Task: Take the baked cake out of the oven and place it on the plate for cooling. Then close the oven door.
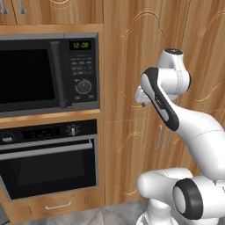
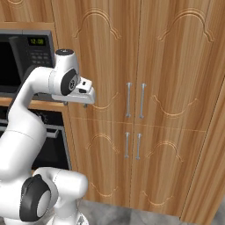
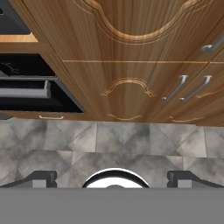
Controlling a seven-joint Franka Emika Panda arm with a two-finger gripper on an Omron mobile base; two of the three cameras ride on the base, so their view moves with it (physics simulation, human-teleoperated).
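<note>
Black oven (image 1: pixel 48 158) set in wooden cabinetry directly below the microwave (image 1: pixel 48 72), oven door (image 1: pixel 48 169) shut, silver bar handle (image 1: pixel 46 150) along its top. Gripper (image 3: pixel 112 177) empty, jaws spread wide, raised right of the oven, facing the grey tiled floor (image 3: pixel 109 144).

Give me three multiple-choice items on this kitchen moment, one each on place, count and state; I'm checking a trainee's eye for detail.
1. The microwave sits: A above the oven; B below it; C right of it.
2. Bar handles on the tall wooden cabinet doors: A two; B four; C six.
3. The oven door is: A wide open; B shut; C removed.

Answers: 1 A, it is stacked over the oven in the left base view. 2 B, two pairs show in the right base view. 3 B, it stands upright against the oven front.
</note>
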